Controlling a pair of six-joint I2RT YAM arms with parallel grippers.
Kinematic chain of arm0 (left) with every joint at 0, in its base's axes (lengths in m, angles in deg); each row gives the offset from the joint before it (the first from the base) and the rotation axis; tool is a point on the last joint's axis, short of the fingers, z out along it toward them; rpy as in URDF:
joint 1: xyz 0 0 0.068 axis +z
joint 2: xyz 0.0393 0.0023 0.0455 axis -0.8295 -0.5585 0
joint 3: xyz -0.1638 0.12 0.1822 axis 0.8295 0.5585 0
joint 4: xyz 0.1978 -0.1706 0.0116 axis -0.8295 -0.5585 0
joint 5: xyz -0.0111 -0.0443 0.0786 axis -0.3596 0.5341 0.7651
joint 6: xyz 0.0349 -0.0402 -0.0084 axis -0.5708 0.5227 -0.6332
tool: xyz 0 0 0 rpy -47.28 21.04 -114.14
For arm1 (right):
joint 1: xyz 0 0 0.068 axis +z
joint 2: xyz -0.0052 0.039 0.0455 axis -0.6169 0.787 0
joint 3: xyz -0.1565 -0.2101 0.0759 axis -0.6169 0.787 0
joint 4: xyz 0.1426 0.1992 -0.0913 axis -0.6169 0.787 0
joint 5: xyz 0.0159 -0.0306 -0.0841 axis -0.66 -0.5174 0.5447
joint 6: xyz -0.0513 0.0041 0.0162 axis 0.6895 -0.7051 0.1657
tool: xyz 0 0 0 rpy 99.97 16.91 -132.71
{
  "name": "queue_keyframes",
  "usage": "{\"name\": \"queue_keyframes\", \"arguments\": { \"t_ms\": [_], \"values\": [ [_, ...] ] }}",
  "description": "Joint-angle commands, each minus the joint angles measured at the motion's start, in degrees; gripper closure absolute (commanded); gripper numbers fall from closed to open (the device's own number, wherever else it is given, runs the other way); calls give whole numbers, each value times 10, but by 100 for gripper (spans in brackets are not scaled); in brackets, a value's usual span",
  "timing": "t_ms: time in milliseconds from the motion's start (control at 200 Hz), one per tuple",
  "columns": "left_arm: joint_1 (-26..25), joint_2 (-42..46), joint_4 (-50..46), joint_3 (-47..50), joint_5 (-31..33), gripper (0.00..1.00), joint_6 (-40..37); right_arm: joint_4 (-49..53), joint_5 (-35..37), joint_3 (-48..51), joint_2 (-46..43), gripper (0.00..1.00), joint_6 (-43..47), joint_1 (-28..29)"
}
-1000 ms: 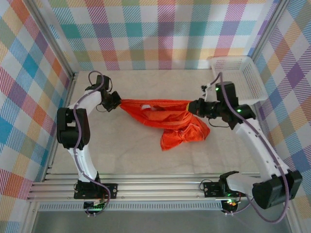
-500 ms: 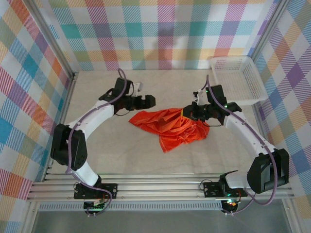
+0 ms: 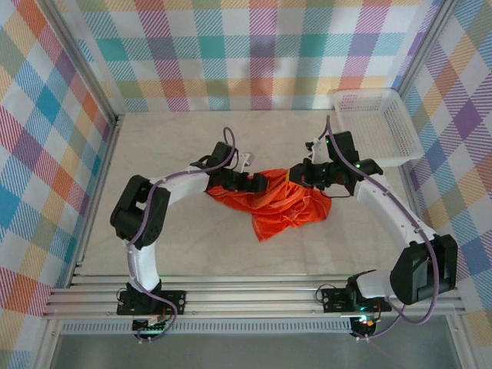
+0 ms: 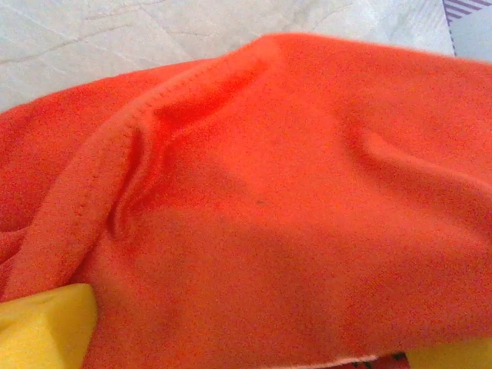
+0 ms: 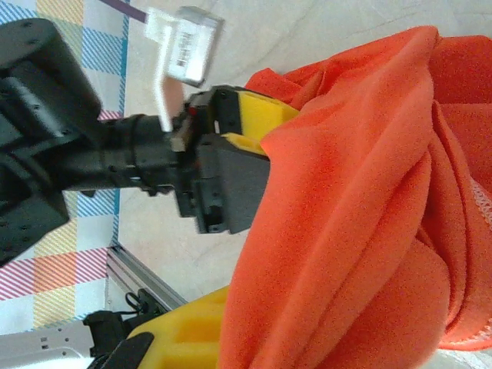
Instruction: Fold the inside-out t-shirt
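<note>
right fingers (image 5: 183, 332) grip t-shirt (image 3: 288, 207) (left fingers (image 4: 42, 327) apart)

Matt, knitted cloth t-shirt (image 3: 286, 209); smooth, pale table (image 3: 192, 242)

Top external: high above near edge, looking down on table (image 3: 192, 238). Wrist views: close on t-shirt (image 3: 288, 211), shared overhead.

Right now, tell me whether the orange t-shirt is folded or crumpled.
Crumpled: the t-shirt lies in a wrinkled heap, one end held by the right claw.
</note>
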Motion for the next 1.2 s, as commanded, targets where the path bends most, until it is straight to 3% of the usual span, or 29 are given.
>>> {"name": "queue_keyframes", "arguments": {
  "t_ms": [0,75,125,330,465,605,685,770,860,905,1005,1120,1195],
  "values": [
    [-13,-43,49,-28,-1,22,11,3,-2,-20,5,100,17,-2],
    [-9,-71,8,-74,-10,76,5,9,3,-21,4,100,21,-4],
    [-3,-79,-30,-106,-17,100,1,15,7,-23,2,100,25,-6],
    [76,16,-155,-151,42,100,31,60,67,-42,1,100,59,-17],
    [137,102,-195,-153,52,100,81,116,202,-71,22,100,74,-17],
    [145,141,-236,-178,21,100,100,124,318,-90,69,100,87,-17],
    [142,146,-213,-172,-16,100,137,113,322,-101,110,96,92,-17],
    [128,140,-189,-167,-43,100,169,114,301,-125,146,85,79,-14],
    [111,129,-159,-152,-59,100,200,118,276,-141,148,60,60,11],
    [105,125,-152,-145,-61,100,209,117,270,-143,139,54,48,30],
    [96,120,-144,-135,-52,100,221,91,252,-131,118,55,24,92],
    [94,120,-136,-127,-46,100,232,27,233,-110,119,65,-2,172],
    [94,120,-146,-132,-42,100,229,-18,228,-99,145,71,-20,194]
  ]
}}
